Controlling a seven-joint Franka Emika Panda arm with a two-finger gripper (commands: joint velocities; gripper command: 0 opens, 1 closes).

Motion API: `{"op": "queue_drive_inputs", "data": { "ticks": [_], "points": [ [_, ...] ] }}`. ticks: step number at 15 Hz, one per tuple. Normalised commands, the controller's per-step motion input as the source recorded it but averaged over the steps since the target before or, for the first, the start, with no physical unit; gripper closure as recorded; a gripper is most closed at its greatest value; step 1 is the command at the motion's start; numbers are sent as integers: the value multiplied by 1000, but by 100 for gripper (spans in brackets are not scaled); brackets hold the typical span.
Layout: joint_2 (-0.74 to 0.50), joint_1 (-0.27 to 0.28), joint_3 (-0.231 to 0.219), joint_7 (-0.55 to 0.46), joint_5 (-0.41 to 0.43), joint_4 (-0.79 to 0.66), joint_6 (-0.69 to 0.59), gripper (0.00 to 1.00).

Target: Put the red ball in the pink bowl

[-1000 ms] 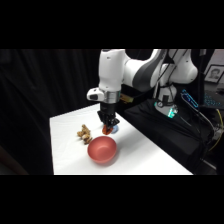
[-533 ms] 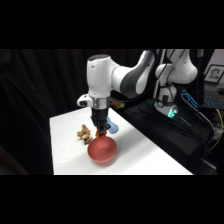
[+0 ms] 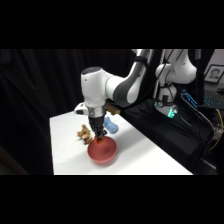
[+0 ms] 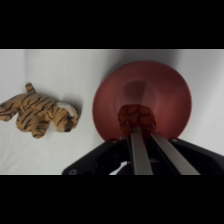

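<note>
Right at the fingertips of the gripper (image 4: 136, 131), the red ball (image 4: 136, 117) sits pinched between the two fingers (image 4: 139, 155), which stand narrow, closed onto it from both sides. The ball's bumpy top bulges out just past the finger ends, and in the wrist view it hangs directly over the inside of the pink bowl (image 4: 170, 90), toward the near side of the bowl's floor. The ball does not touch the bowl's bottom.

From the side, the gripper (image 3: 100, 138) comes straight down into the pink bowl (image 3: 102, 152), with a spot of the red ball (image 3: 100, 142) showing at its tip, just above the rim.

Moving outward: a small striped plush tiger (image 4: 37, 115) lies on the white table (image 4: 70, 75) beside the bowl, apart from it; in the side view the plush tiger (image 3: 84, 133) sits just behind the bowl. A blue toy (image 3: 111, 125) lies farther back, near the arm (image 3: 120, 87), on the white table (image 3: 145, 155).
</note>
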Motion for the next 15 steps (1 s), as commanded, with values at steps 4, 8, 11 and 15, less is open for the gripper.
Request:
{"op": "queue_drive_inputs", "data": {
  "ticks": [4,8,11,15],
  "points": [
    [145,-47,56,-141,141,196,-64,59],
    [93,-88,80,-178,190,194,-103,25],
    [52,-118,84,-226,181,186,-197,2],
    [-67,-123,52,-219,157,147,-275,0]
  ]
}}
